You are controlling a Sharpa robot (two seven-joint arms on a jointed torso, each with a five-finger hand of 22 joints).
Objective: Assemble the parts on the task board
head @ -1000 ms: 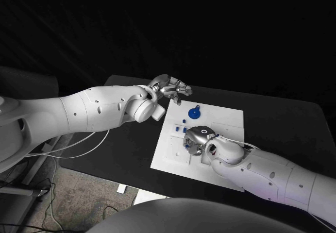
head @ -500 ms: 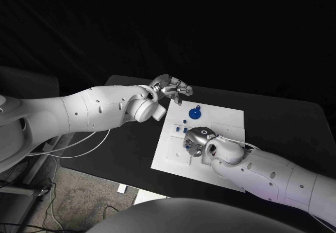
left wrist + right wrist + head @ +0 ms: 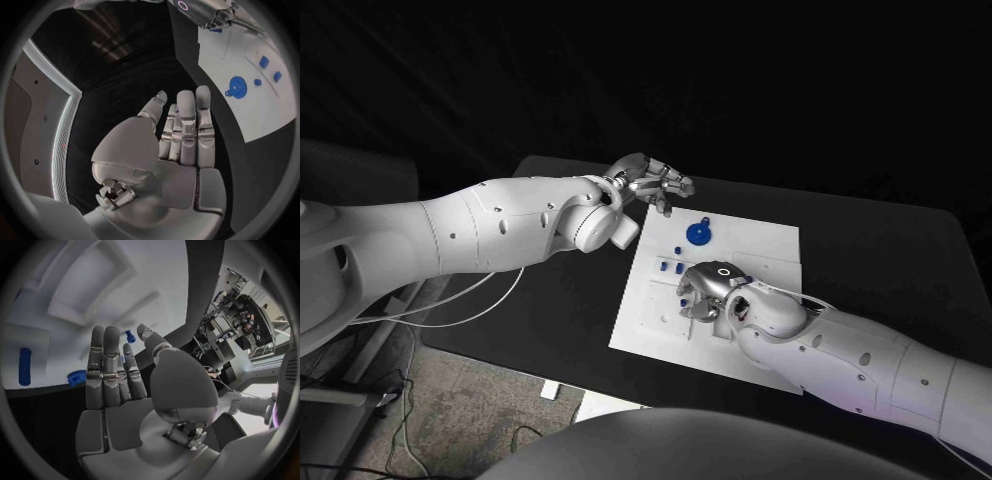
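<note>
From the head view, the right hand (image 3: 708, 292) hangs low over the middle of the task board (image 3: 776, 250), well nearer the parts than the left hand (image 3: 653, 184), which sits off the board's far-left corner above the tabletop (image 3: 877, 230); the round blue part (image 3: 698, 235) lies on the board between the two hands. In the left wrist view, the left hand (image 3: 181, 135) is released, fingers straight, grasping nothing. In the right wrist view, the right hand (image 3: 115, 375) is likewise released and empty, with a long blue part (image 3: 24, 366) lying on the board to the left of its fingers.
</note>
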